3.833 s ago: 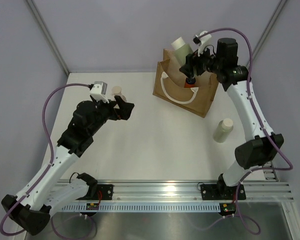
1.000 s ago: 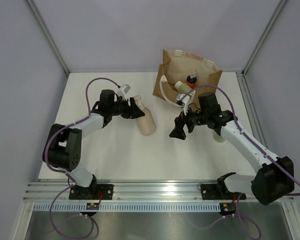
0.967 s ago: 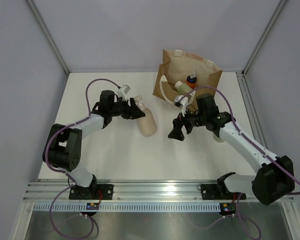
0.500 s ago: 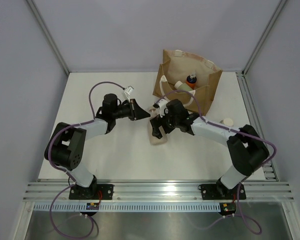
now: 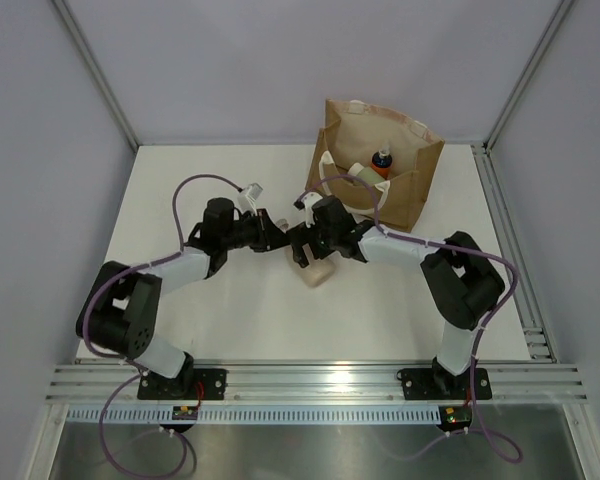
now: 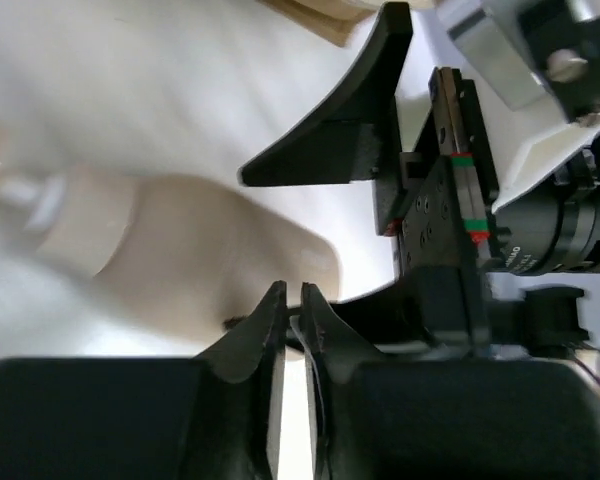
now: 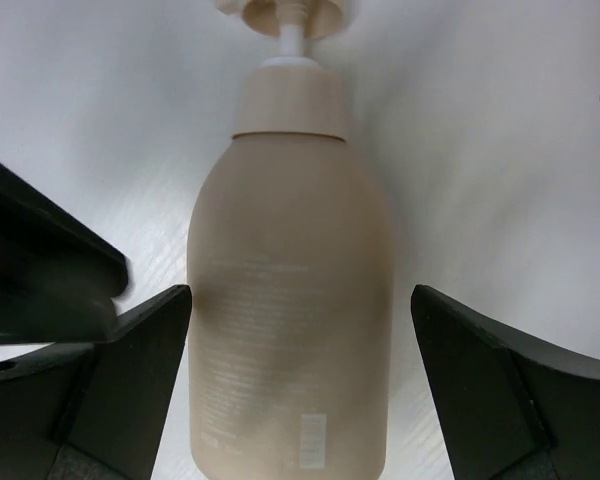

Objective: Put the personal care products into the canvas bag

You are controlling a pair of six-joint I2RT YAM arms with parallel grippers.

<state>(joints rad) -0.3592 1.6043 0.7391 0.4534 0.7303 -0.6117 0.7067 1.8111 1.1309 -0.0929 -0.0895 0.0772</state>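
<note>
My view: right gripper (image 7: 298, 305) splayed astride the lying beige pump bottle (image 7: 290, 240), left gripper (image 6: 290, 305) clenched empty at its 10 o'clock, canvas bag (image 5: 402, 198) at 1 o'clock.

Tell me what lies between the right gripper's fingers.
The beige pump bottle lies on its side on the table, between the fingers of the open right gripper, pump end away from the wrist. The right wrist view shows it.

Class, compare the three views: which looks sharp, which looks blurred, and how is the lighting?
Left wrist: bottle blurred, left end effector sharp. Right wrist: bottle crisp, evenly lit. Top: soft diffuse light, faint shadows, no glare.
</note>
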